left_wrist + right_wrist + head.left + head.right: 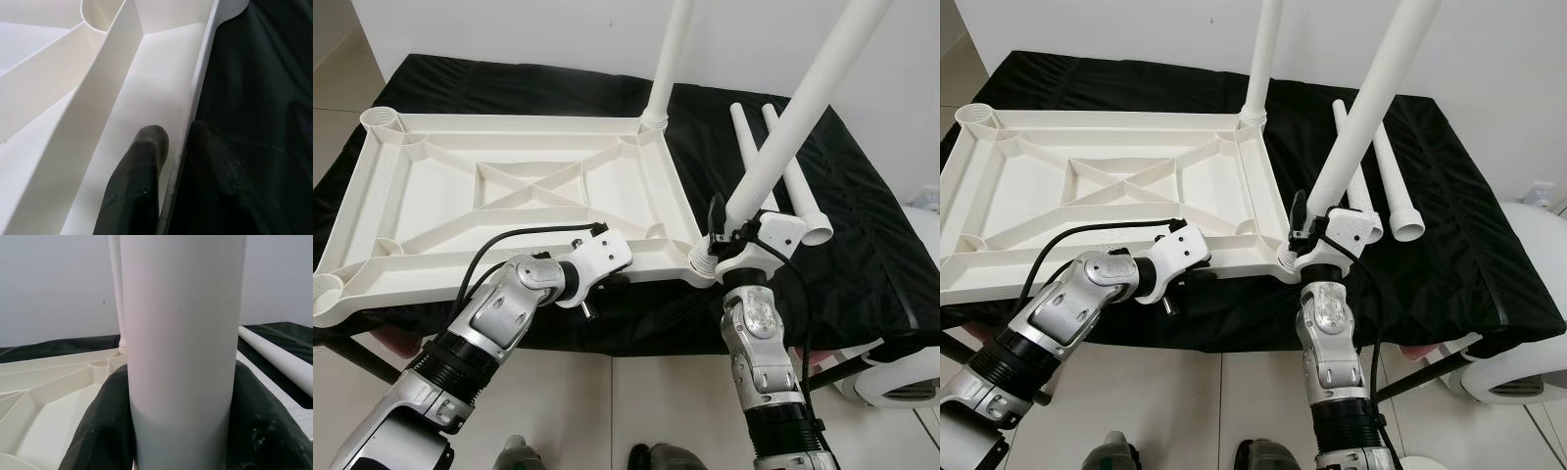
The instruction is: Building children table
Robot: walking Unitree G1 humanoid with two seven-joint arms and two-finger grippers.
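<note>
Upturned white tabletop point(509, 196) lies on the black-covered worktop point(862, 245), ribs facing up.

Left wrist view: left tool point(171, 147) is closed on the tabletop's near rim point(195, 98), one finger point(142, 166) inside against the rim wall, the other outside over the black cloth. The eye views show only this tool's white housing at that near edge.

Right wrist view: right tool point(181, 431) is clamped around a white leg point(181, 333), a finger on each side. Eye views place this leg at the near corner socket point(703, 262) just beside the tool, tilted.

Count: four legs. One gripped, one standing in the far corner socket point(668, 69), two loose point(773, 166) on the worktop beyond the right tool.
</note>
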